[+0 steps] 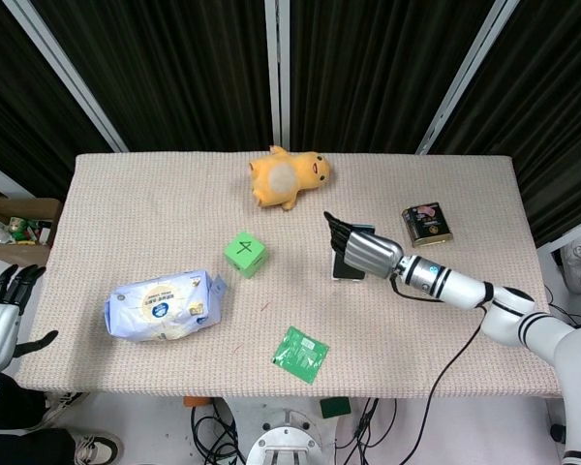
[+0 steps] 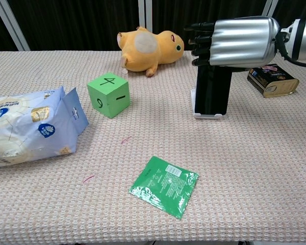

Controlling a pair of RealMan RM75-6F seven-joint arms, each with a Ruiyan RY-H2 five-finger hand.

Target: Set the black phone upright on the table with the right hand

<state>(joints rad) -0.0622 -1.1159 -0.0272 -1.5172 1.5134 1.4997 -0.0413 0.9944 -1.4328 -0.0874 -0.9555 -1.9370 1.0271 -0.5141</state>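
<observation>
The right hand (image 2: 239, 41) holds the top of the black phone (image 2: 212, 90), its fingers (image 2: 200, 38) curled over the upper edge. The phone stands upright on the table (image 2: 255, 168), its lower end in a white base, between the yellow plush toy (image 2: 148, 50) and the dark tin (image 2: 272, 79). The phone seems slightly tilted, but the view is not clear enough. The left hand (image 1: 0, 315) hangs beside the table with fingers apart, holding nothing.

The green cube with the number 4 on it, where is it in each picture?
Head view: the green cube sits left of middle, below the yellow plush toy.
Chest view: the cube is upper left, again just below-left of the plush toy.
Shared landmark: the plush toy.
</observation>
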